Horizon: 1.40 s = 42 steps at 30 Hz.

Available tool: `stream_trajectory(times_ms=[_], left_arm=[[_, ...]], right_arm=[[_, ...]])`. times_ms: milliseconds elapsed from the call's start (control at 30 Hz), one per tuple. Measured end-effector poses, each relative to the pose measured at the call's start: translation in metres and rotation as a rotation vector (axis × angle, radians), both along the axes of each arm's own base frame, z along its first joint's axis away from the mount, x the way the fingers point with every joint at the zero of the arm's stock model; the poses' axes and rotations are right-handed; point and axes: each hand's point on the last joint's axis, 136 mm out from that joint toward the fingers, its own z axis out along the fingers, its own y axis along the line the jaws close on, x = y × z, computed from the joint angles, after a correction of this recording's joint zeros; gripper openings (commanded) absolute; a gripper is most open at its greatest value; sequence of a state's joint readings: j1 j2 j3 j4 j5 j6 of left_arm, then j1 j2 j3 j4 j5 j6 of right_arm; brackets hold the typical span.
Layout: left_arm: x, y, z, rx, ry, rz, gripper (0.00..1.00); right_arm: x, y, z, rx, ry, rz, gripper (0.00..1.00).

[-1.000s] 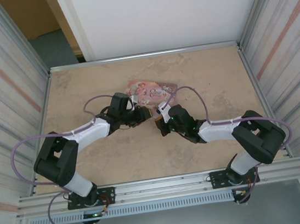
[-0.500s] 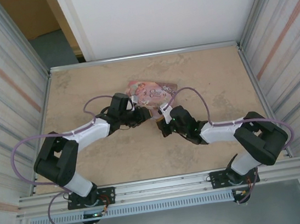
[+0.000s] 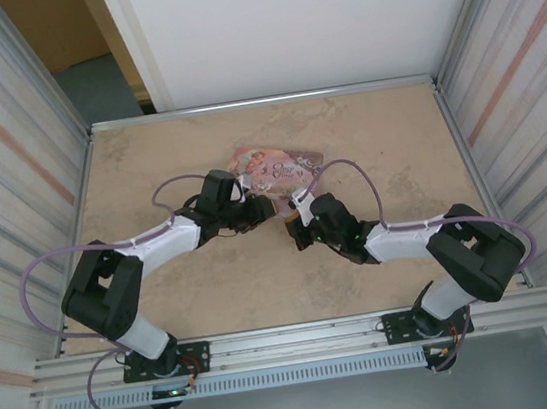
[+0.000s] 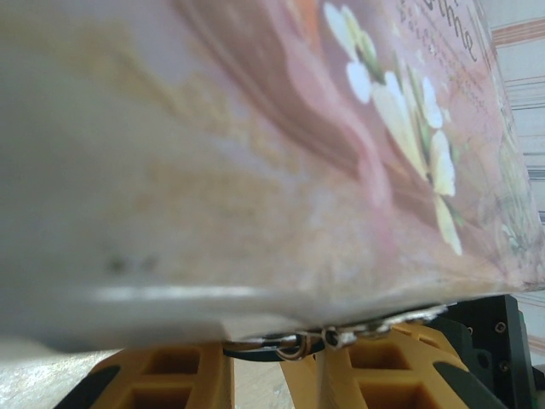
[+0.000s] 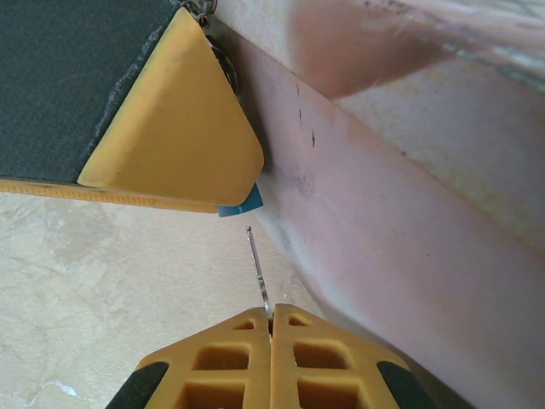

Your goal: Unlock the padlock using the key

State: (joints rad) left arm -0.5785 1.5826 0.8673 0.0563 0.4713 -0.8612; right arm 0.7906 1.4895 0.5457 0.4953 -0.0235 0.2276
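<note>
The left gripper [image 3: 256,213], jaws drawn in but not fully together, clamps the tiny blue-bodied padlock w/ thin silvery shackle [image 5: 243,204]. Just a blue corner pokes past its yellow finger [image 5: 170,128], right beside the near side of the pink illustrated rectangular tin [image 3: 279,167]. The tin sits approx mid-table [image 3: 147,161], a bit toward the far edge. The right gripper [image 5: 271,317] is fully closed on a thin silvery metal key [image 5: 257,266]. The key's tip is aimed at the padlock, just short of it.
</note>
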Motion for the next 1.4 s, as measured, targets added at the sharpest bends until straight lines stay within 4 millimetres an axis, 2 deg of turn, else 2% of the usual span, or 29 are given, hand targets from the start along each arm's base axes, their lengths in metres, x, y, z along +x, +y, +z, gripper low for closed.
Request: stream_trajectory(times_ms=[933, 1400], left_arm=[[0.000, -0.001, 0.000, 0.001, -0.003, 0.005, 0.16], [0.005, -0.002, 0.007, -0.015, -0.026, 0.009, 0.16]], right_arm=[[0.005, 0.009, 0.002, 0.020, 0.000, 0.015, 0.00], [0.013, 0.006, 0.012, 0.119, 0.036, 0.060, 0.00]])
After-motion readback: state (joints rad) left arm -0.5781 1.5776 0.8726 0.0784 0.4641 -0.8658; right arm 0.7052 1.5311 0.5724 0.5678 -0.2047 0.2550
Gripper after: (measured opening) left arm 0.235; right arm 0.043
